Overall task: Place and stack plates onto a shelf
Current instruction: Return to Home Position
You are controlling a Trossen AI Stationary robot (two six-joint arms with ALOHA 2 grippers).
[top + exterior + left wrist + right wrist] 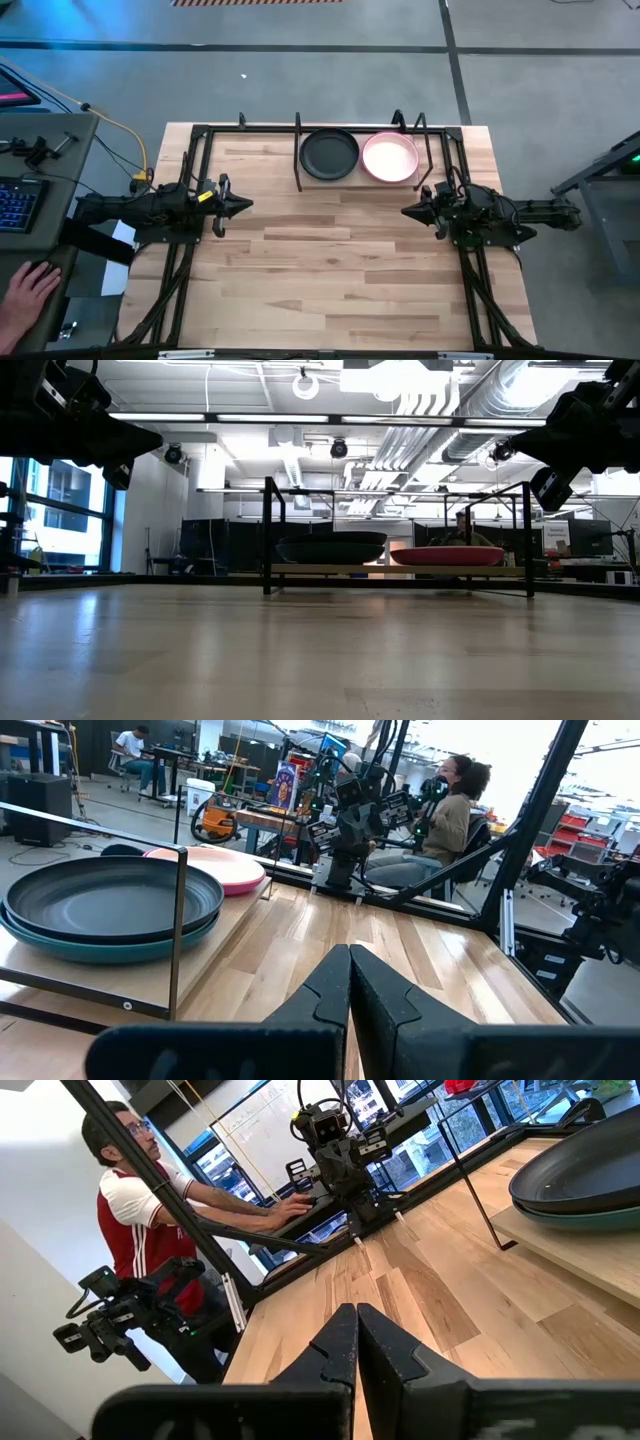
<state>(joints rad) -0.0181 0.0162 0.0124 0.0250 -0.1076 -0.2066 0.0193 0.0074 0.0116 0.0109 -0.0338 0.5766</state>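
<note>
The shelf stands at the table's far edge, a light-wood board with black rods. On it a black plate lies on a dark teal plate. Beside it, toward the table's right, sits a cream-pink plate; in the low view this stack looks reddish from the side. I see no sage green plate. My left gripper hovers shut over the table's left middle, my right gripper shut over the right middle. Both point inward and hold nothing.
Bare butcher-block tabletop stretches between and in front of the two arms. A person's hand rests near a keyboard on a desk off the table's left. Seated people show in the room beyond.
</note>
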